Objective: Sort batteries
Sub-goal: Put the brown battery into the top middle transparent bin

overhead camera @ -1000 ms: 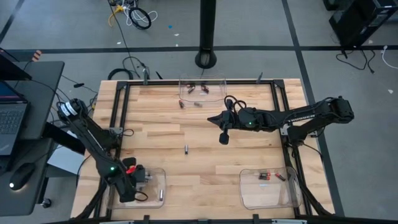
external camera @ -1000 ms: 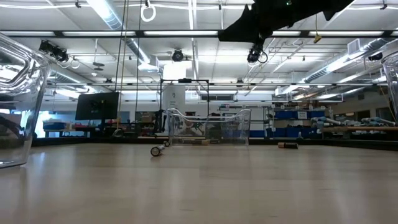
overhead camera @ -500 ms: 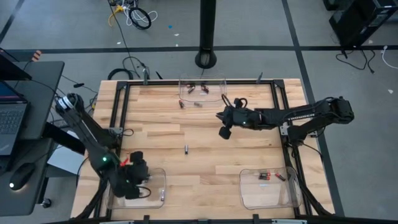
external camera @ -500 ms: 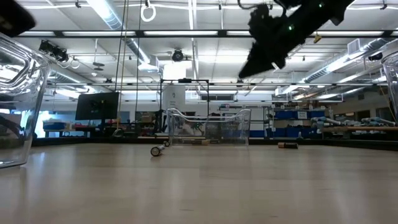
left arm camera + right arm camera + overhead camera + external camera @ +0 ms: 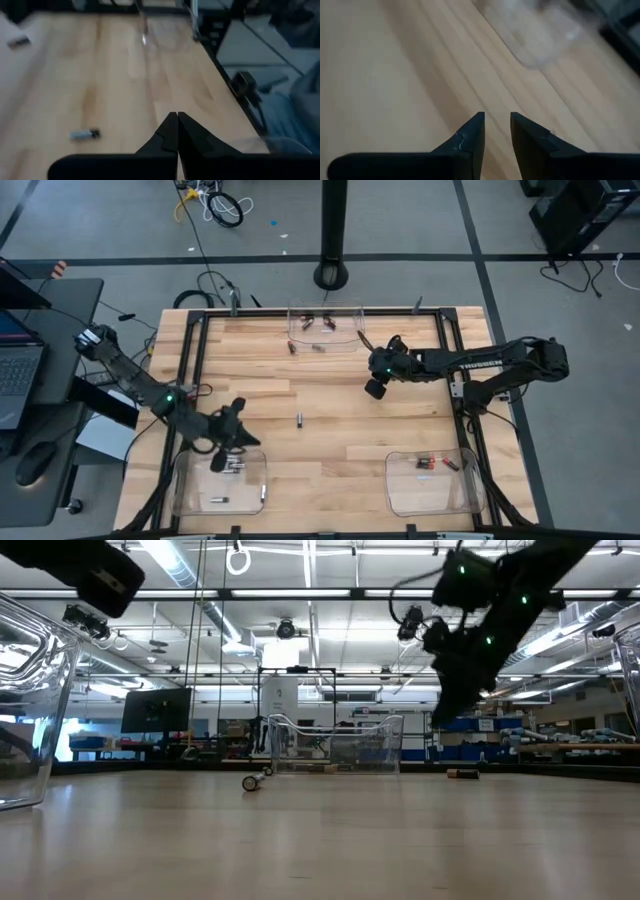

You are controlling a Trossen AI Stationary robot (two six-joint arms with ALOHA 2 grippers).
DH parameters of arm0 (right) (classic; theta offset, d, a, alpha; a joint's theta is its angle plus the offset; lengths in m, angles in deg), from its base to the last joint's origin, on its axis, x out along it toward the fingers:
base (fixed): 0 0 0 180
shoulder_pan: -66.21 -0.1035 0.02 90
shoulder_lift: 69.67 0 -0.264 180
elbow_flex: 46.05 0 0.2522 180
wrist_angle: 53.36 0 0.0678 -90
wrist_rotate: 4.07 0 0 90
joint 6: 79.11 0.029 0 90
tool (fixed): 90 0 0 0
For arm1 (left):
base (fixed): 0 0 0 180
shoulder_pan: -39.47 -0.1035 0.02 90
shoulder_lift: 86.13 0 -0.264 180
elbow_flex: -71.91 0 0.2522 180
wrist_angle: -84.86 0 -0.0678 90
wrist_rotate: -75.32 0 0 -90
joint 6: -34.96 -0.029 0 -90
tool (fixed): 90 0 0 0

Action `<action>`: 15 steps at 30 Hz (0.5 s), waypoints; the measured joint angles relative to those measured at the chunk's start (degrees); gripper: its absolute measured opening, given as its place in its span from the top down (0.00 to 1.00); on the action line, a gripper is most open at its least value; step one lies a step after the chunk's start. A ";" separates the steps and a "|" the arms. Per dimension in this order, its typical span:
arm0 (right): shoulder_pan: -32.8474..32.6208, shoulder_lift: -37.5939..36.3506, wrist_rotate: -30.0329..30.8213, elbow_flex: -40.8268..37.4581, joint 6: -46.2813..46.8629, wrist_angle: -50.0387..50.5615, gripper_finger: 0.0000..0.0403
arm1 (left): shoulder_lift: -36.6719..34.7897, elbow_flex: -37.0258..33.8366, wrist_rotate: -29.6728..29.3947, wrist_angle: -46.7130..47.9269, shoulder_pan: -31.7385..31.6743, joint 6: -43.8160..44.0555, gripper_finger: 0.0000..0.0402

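From above, a lone battery (image 5: pixel 299 419) is lying mid-table, its long axis running toward and away from the far bin (image 5: pixel 325 326); the left gripper (image 5: pixel 224 452) is hanging just over the near-left bin's (image 5: pixel 255 492) far edge, so the cell is lying toward the table's middle from it, while the right gripper (image 5: pixel 377 387) is sitting further toward the far right, the left one clearly nearer. More batteries are resting in and beside the far bin, several in the left bin, and some in the right bin (image 5: pixel 432 485). Since a second ago the left gripper has been lifting out of its bin toward the middle, and the right gripper has been pulling back toward its own side. At table height, a battery (image 5: pixel 255 780) is lying end-on before the far bin (image 5: pixel 335 745), and the right gripper (image 5: pixel 447 712) is hanging above the table, lower than before. Through the left wrist camera, the left gripper (image 5: pixel 176 131) is pressed together, holding nothing, with a battery (image 5: pixel 84 134) lying crosswise ahead. Through the right wrist camera, the right gripper (image 5: pixel 497 131) is standing slightly spread over bare wood, empty.
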 joint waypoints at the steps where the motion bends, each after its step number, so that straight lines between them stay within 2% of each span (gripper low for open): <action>1: 1.04 0.00 -0.15 -1.52 0.20 -0.95 0.74 | -1.02 -0.74 0.24 -1.22 -1.01 -1.49 0.98; 7: 7.26 0.00 -1.67 -8.80 0.23 -6.30 0.69 | -3.67 -1.51 0.74 -2.92 -5.64 -8.05 0.98; 13: 13.25 0.18 -2.22 -11.15 -2.41 -7.50 0.55 | -3.61 -1.49 2.85 -2.83 -8.38 -10.29 0.98; 15: 15.63 0.37 -4.52 -12.34 -3.97 -8.85 0.51 | -3.59 -1.50 2.93 -2.71 -8.89 -10.35 0.98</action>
